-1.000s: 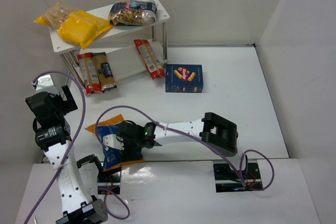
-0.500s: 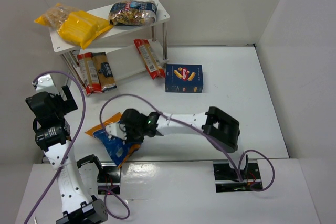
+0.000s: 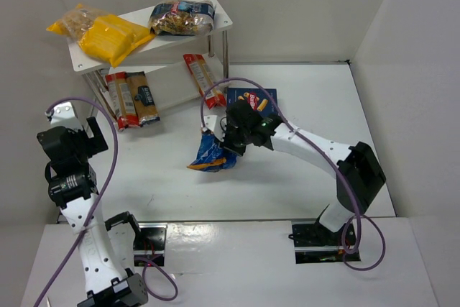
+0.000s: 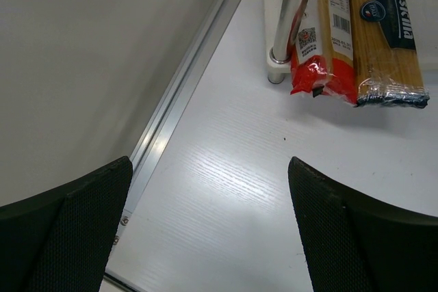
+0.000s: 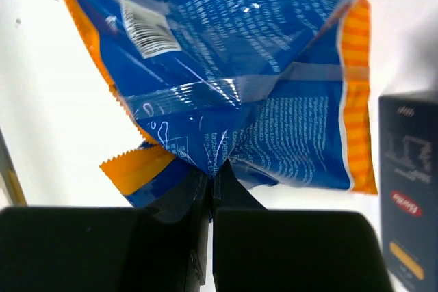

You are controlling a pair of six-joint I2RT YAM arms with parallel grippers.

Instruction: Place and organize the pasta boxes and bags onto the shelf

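Gripping a fold of the crinkly blue bag (image 3: 210, 154), the right end effector (image 3: 230, 141) has its two fingers pinched tight together, and the wrist view shows the plastic squeezed right between them. Orange ends flare out on either side of the bag there, barcode label up top. The bag hangs from that grip over the middle of the worktop (image 3: 309, 98), in front of the shelf (image 3: 219, 16) and near it. Whether its lower edge brushes the surface, I can't tell.

Just behind the right arm lies the dark-blue box (image 3: 241, 95), flat on the worktop and partly covered by the arm and a purple cable (image 3: 215, 90). Its edge shows at the right of the wrist view too.

Up on the shelf's top board sit a yellow pack (image 3: 111, 37) and a clear bag (image 3: 178, 18). Narrow red-edged packs (image 3: 118, 98) lie on the lower board, one more further right.

Over on the left, the left end effector (image 4: 209, 189) is spread wide, nothing between its fingers. It hovers above bare worktop near the side wall, looking at a shelf post (image 4: 291, 5) and the ends of those long packs beside it.
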